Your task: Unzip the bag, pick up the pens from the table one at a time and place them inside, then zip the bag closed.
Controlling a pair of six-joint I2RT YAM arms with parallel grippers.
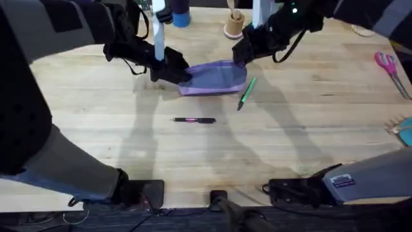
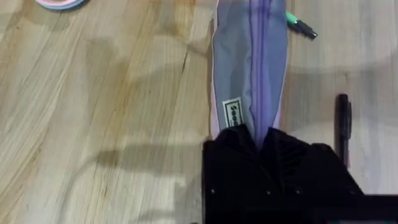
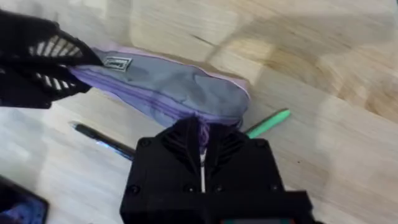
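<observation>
Overhead view showed both grippers, left (image 1: 172, 69) and right (image 1: 241, 54), clamped on opposite ends of the bag (image 1: 215, 77), its zipper (image 2: 259, 62) closed; a weak left hold risked the bag dragging instead of unzipping.

Pink-handled scissors (image 1: 388, 66) lie near the right edge of the tabletop. At the far edge stand a blue cylinder (image 1: 181, 17) and a tan cup (image 1: 235, 24), well apart from the scissors. A pale pink and blue round object (image 2: 60, 3) lies off to one side.
</observation>
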